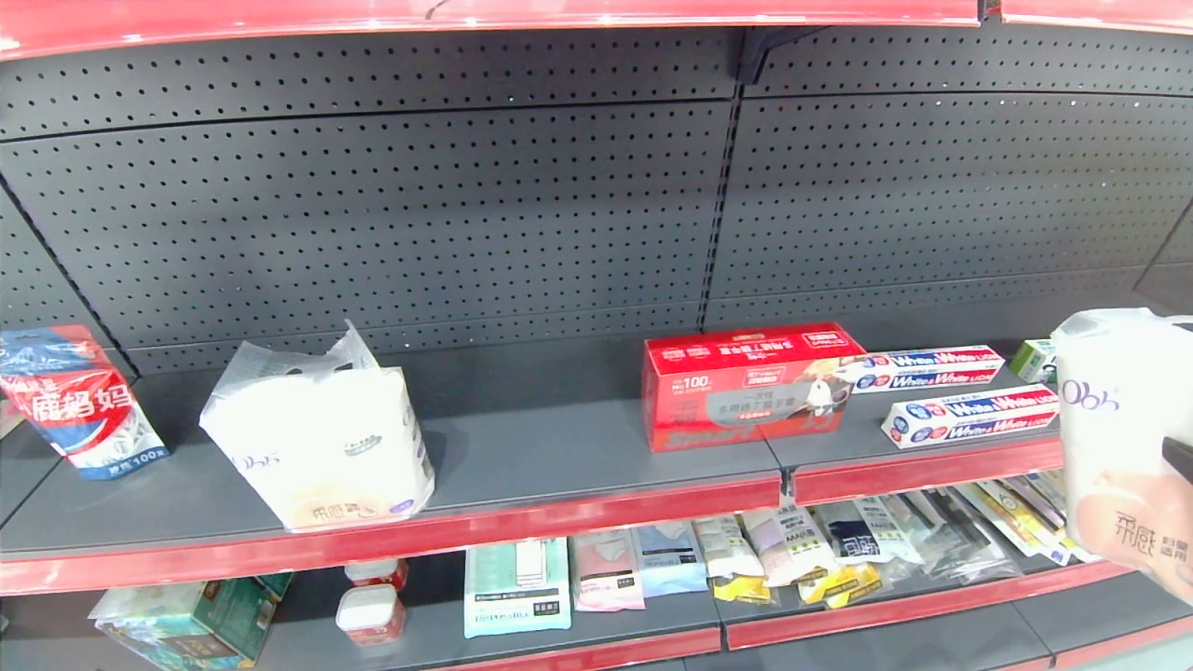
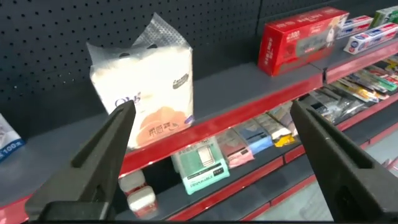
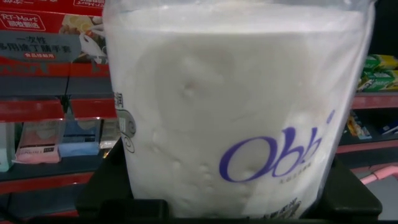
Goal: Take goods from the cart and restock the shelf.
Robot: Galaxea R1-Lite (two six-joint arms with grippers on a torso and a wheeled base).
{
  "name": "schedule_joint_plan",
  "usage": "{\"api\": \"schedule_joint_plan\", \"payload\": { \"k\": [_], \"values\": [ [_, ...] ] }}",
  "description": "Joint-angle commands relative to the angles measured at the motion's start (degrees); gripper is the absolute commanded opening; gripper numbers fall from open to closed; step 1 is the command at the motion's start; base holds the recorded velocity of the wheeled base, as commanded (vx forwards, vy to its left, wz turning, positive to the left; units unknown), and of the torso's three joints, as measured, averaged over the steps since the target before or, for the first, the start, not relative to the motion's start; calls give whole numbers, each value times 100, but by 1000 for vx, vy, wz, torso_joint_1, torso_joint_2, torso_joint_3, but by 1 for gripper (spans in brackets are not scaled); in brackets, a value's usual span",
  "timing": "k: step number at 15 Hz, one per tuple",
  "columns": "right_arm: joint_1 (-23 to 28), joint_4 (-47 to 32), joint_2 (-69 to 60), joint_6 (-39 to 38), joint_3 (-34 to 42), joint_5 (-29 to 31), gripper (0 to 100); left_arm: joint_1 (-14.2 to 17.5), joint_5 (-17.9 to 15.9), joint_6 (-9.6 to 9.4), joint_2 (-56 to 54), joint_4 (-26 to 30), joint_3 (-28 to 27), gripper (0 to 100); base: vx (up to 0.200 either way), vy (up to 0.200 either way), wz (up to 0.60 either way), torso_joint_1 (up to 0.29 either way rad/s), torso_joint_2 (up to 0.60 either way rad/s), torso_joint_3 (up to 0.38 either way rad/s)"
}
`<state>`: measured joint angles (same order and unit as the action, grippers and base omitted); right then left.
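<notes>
A white tissue roll pack (image 1: 322, 447) in clear wrap stands on the grey middle shelf (image 1: 559, 419), left of centre. It appears in the left wrist view as the pack (image 2: 146, 93) beyond my left gripper (image 2: 211, 168), which is open wide, holds nothing, and hangs in front of the shelf edge. A second, similar pack (image 1: 1123, 438) is held up at the far right, in front of the shelf's right end. My right gripper (image 3: 227, 199) is shut on this pack (image 3: 236, 106), one dark finger (image 3: 102, 186) on each side.
A red box (image 1: 746, 387) and two toothpaste boxes (image 1: 969, 415) lie on the shelf's right half. A blue and red bag (image 1: 79, 401) stands at its far left. Bare shelf lies between the tissue pack and the red box. The lower shelf (image 1: 606, 643) holds several packets.
</notes>
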<state>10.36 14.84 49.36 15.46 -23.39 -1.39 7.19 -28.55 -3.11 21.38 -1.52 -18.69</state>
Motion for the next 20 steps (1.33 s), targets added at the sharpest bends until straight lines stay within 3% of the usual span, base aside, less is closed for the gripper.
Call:
{"api": "schedule_joint_plan", "payload": {
  "k": [1,6,10,11,12,14,20],
  "values": [
    [1,2,47,1,-16,7,0,1,-19,-6,59,-6,6,100,0,0,0,0,0,0],
    [10,11,118,159,-51,25,0,1,-1,3,50,-6,49,100,0,0,0,0,0,0],
    [10,11,100,159,-69,34,0,1,-45,-6,15,-15,49,100,-150,0,0,10,4,1],
    [10,11,100,159,-104,25,0,1,-116,-58,-11,-15,58,100,0,0,0,0,0,0],
    [10,11,109,177,-157,34,0,1,-177,-234,-29,-6,102,100,0,0,0,0,0,0],
    [1,19,100,388,-262,16,0,1,-168,-858,-20,3,234,100,0,0,0,0,0,0],
    [-25,11,127,476,-359,7,0,1,-151,-893,-55,3,243,100,0,0,0,0,0,0]
  ]
}}
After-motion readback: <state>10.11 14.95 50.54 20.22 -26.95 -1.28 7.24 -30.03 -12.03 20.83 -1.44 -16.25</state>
